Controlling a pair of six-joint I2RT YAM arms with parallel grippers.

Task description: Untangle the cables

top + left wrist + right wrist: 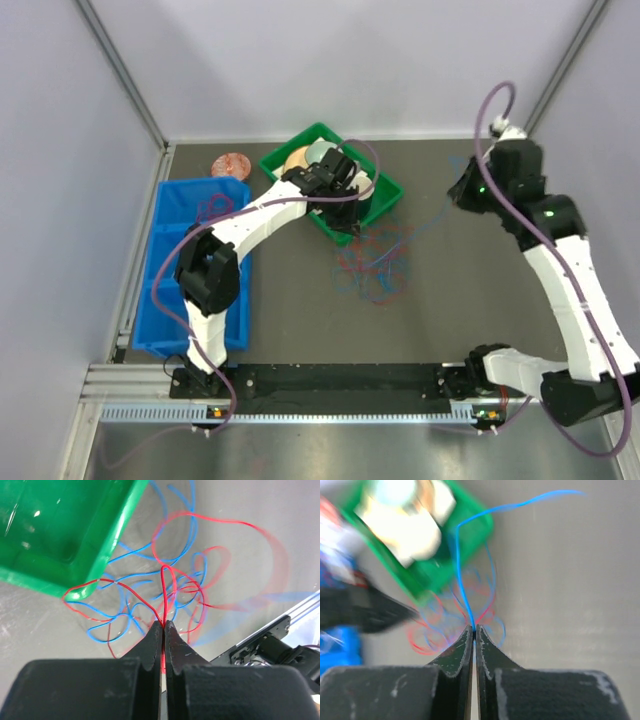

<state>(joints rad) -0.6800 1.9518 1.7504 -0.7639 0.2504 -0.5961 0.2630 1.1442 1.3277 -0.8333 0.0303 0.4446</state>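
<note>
The cables form a loose tangle of thin red and blue loops [375, 262] on the grey table, just in front of the green bin [290, 146]. My left gripper [163, 624] is shut on a red cable [165, 587] that rises from the tangle beside the bin's corner [90, 565]; in the top view that gripper [351, 226] hangs at the bin's near edge. Out to the right, my right gripper [473, 628] is shut on a blue cable [461, 575]. This strand [436, 214] runs from the tangle to the right gripper [459, 193].
The green bin [427, 575] holds pale, blurred items. A blue bin [172, 290] stands along the left side, with a copper-coloured disc [230, 164] behind it. Metal frame posts and grey walls close in the table. A rail [300, 385] runs along the near edge.
</note>
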